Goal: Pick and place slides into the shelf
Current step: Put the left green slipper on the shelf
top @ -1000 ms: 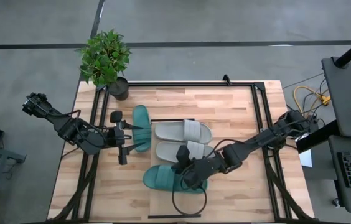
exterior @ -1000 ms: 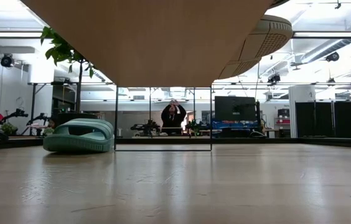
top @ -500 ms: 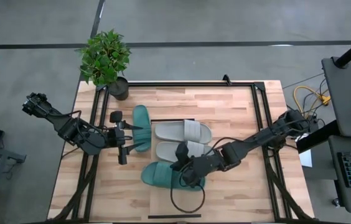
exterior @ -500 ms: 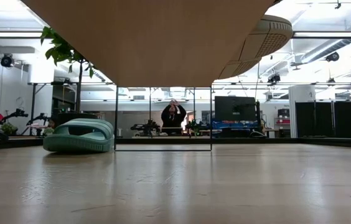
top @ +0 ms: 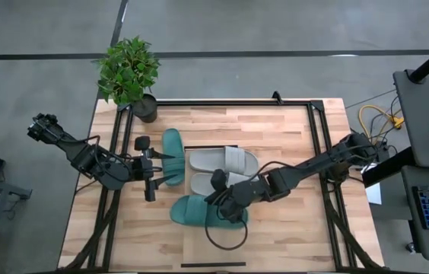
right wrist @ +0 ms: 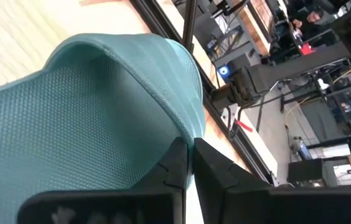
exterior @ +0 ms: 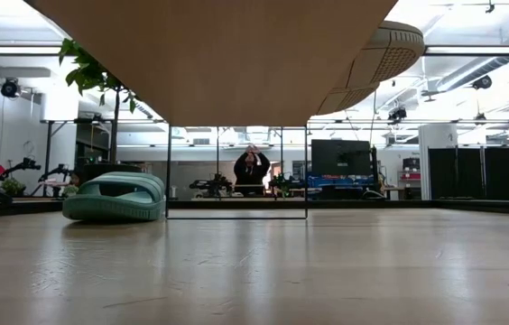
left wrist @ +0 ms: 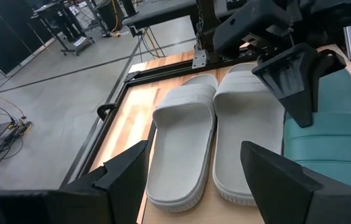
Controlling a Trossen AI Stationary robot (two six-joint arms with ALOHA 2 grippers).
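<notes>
Right hand (top: 222, 199): clenched on the strap of one teal-green slide (top: 195, 212), which is up at the front part of the raised shelf, just in front of the grey pair. In the right wrist view the two dark fingers (right wrist: 177, 163) meet with the teal strap edge pinched between them.

Left hand (top: 150, 164): spread wide, holding nothing, just beside the second teal-green slide (top: 173, 156), which lies crosswise at the left end of the shelf.

Shelf (top: 249, 146): pale panel at mid-counter, carrying both light grey slides (top: 224, 160) side by side, touching.

Potted plant (top: 128, 72): back left corner.
</notes>
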